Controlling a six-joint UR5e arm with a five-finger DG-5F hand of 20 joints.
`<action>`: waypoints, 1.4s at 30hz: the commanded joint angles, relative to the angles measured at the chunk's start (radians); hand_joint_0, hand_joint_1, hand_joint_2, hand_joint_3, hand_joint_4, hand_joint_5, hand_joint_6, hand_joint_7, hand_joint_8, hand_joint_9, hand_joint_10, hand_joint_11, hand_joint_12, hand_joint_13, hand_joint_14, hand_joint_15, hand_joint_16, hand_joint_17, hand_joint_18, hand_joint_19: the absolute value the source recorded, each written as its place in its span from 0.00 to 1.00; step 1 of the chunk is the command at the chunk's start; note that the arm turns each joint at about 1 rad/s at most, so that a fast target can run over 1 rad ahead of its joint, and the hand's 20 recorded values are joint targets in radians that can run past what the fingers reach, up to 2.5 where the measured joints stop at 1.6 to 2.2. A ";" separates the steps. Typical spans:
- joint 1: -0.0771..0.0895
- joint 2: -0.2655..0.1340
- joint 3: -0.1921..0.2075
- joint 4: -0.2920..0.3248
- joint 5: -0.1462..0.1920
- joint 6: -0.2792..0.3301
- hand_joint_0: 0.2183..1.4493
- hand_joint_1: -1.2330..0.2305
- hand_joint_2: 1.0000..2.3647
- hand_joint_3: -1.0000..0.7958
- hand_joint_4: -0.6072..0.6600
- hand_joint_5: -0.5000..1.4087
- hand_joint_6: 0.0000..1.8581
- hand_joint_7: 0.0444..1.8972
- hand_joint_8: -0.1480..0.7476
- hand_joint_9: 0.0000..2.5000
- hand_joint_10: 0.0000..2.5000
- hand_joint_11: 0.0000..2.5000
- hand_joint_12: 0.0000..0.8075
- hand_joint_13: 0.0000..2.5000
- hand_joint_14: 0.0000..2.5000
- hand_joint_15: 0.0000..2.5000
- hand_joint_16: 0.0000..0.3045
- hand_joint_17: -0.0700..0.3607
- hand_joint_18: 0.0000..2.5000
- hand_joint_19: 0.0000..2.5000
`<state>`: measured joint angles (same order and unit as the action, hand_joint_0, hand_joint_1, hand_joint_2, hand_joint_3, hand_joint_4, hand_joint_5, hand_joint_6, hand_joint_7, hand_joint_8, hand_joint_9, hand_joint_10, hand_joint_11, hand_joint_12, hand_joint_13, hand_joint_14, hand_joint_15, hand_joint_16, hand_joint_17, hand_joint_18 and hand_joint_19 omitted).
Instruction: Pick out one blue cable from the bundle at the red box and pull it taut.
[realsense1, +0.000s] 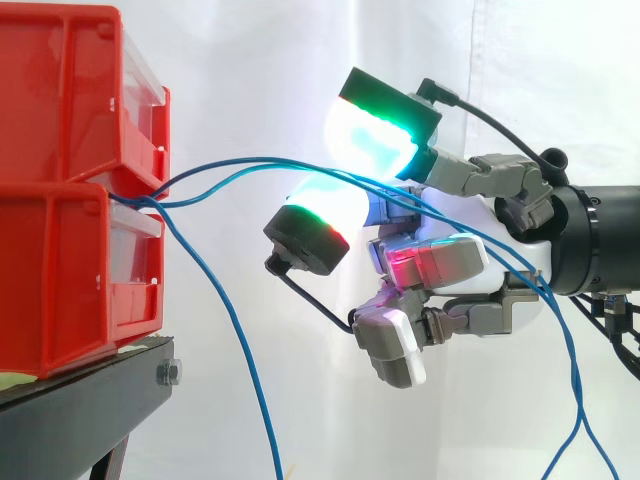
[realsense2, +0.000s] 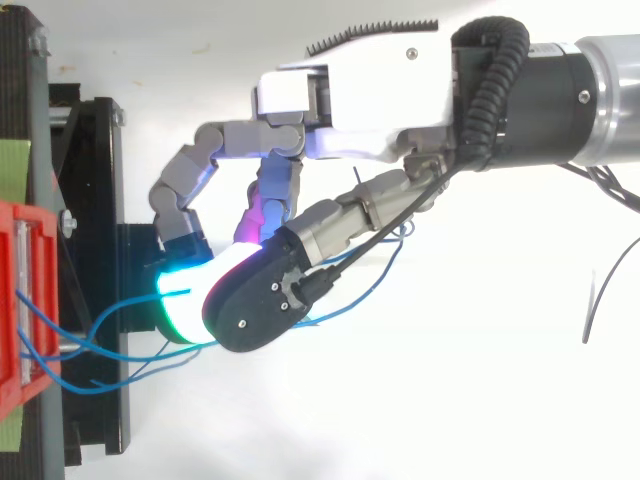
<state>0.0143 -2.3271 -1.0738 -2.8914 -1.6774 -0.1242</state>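
Two stacked red bins stand at the left on a black stand. Several thin blue cables come out between the bins. One of them hangs down in front of the stand. Two run right in a loose arc into my hand. They pass between two curled cyan-green glowing fingertips that close on them, then cross the palm and drop in front of the wrist. The stretch between bins and hand arches upward.
A white curtain hangs behind everything. The black stand juts out under the bins toward the hand. In the top view a thin dark wire lies at the right edge.
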 joint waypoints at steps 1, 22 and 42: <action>0.000 0.000 0.000 0.000 -0.001 0.000 0.29 0.44 0.01 0.34 0.50 0.21 0.47 0.49 0.47 0.58 0.01 0.37 0.43 0.41 0.01 0.28 0.17 0.43 0.36 0.31; 0.000 0.000 -0.001 0.000 0.001 -0.003 0.31 0.29 0.01 0.44 0.51 0.21 0.50 0.49 0.47 0.55 0.01 0.38 0.43 0.40 0.01 0.28 0.16 0.42 0.35 0.30; 0.000 0.049 0.000 -0.121 0.002 -0.123 0.32 0.29 0.01 0.44 0.47 0.21 0.49 0.49 0.45 0.45 0.01 0.30 0.43 0.32 0.01 0.23 0.16 0.41 0.31 0.27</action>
<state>0.0130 -2.2871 -1.0733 -2.9876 -1.6744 -0.2279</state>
